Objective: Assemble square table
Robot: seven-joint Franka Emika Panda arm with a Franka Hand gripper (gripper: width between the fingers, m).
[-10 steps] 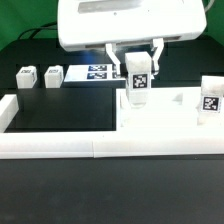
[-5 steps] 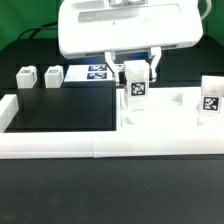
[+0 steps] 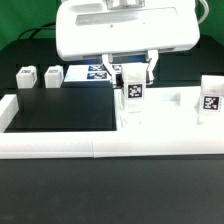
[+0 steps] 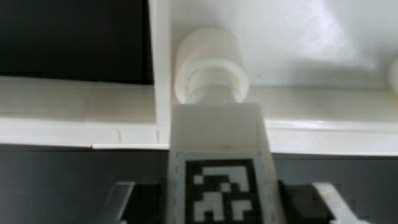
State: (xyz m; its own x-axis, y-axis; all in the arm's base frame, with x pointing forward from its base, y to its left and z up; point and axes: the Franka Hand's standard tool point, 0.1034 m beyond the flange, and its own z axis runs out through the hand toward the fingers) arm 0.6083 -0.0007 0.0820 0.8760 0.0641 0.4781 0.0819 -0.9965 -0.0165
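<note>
The exterior view takes in the whole scene. The gripper (image 3: pixel 133 76) is clamped on an upright white leg block (image 3: pixel 133 92) over the flat, matte white square slab (image 3: pixel 165 112) at right. A second leg (image 3: pixel 209 97) stands at the slab's right edge. The wrist view shows both dark fingers (image 4: pixel 125 205) pressed against the block's (image 4: pixel 219 150) sides, flanking its black-and-white tag (image 4: pixel 217 190).

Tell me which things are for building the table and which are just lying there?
For the job:
tabletop slab
held leg, in the end effector
standing leg
first loose leg
second loose leg

Just there:
marker board
border rail
</note>
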